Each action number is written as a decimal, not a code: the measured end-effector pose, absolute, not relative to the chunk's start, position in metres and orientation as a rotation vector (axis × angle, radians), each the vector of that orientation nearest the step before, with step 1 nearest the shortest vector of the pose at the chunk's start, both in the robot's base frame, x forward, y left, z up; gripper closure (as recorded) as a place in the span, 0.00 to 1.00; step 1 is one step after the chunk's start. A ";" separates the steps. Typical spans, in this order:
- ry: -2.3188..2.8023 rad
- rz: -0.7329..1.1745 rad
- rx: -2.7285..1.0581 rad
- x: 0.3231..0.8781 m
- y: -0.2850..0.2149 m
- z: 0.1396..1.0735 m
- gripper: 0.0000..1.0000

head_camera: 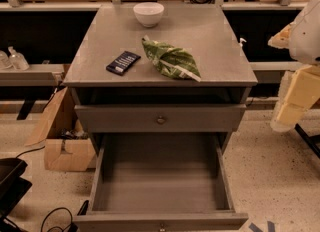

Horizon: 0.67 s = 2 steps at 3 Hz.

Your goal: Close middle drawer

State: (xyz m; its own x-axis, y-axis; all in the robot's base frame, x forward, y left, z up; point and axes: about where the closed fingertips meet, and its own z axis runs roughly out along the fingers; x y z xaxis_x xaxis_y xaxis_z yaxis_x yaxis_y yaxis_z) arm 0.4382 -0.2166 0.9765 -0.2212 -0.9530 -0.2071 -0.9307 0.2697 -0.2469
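While the jaws hang far right, state untellable, the middle drawer (200, 119) sits well apart.

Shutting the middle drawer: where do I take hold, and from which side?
Probably the front panel of the middle drawer, around its central knob, coming from the front: the box stands pulled far out, so that face is foremost. The gripper hangs beside the cabinet, at the view's right edge.

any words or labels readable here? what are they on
No text can be read.
black packet: white print, too blurred to read
green bag: pattern only, nothing legible
middle drawer, white bowl: no writing shows
gripper, at right edge beside the cabinet: no marking legible
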 end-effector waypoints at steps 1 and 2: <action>2.228 -0.095 -1.718 0.438 -0.217 0.974 0.00; 2.197 -0.032 -1.646 0.441 -0.218 0.942 0.00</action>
State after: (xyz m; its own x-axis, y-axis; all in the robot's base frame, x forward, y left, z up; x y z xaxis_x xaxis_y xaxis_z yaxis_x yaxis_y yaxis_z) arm 0.4411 -0.2176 0.9418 -0.2313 -0.9268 -0.2959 -0.9179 0.3087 -0.2494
